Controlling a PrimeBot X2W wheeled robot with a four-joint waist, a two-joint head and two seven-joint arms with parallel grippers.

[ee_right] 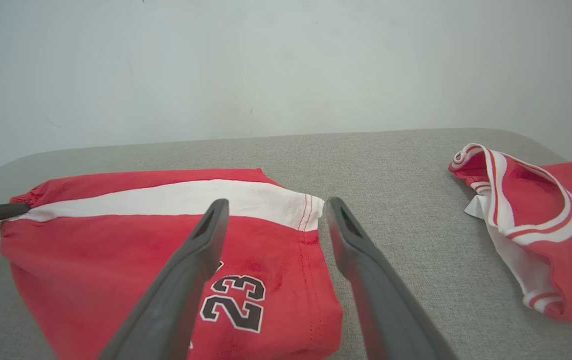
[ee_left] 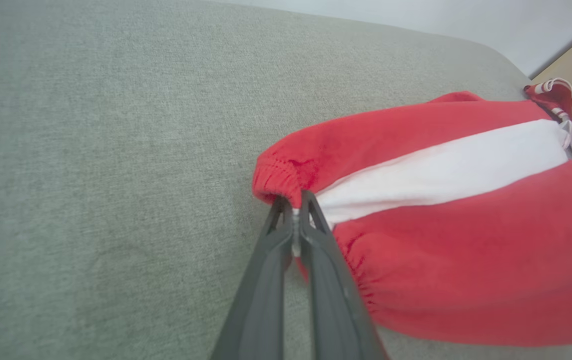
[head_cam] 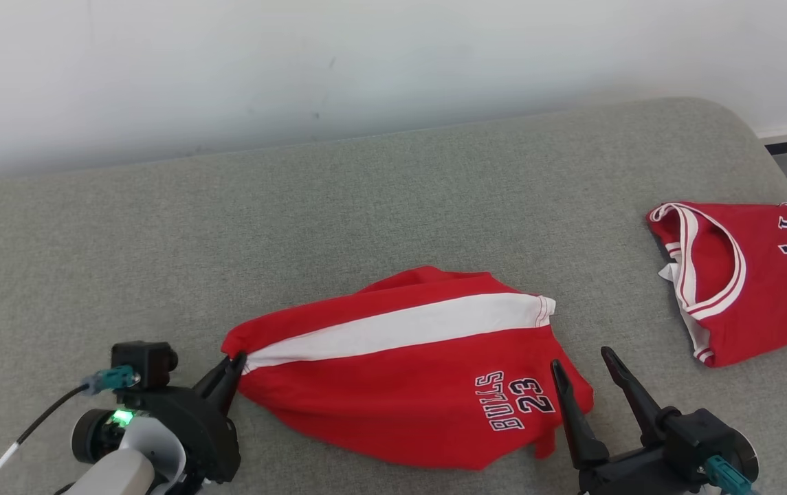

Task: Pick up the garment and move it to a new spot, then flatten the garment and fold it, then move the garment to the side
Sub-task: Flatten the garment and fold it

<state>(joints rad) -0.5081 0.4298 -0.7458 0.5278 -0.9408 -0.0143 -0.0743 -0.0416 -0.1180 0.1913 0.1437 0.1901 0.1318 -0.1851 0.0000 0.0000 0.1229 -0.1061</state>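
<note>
The left pincer is pressed together on the elastic waistband of the red shorts, pinching the cloth just where the white side stripe begins. The shorts lie rumpled on the near middle of the grey upholstered surface, with the waistband to the robot's left and the leg hem to its right. The right pincer stands spread wide at the hem end beside the "BULLS 23" print — one finger over the red cloth, the other over bare grey. I can't tell whether it touches. A red jersey lies well apart, far right — near the surface's edge.
</note>
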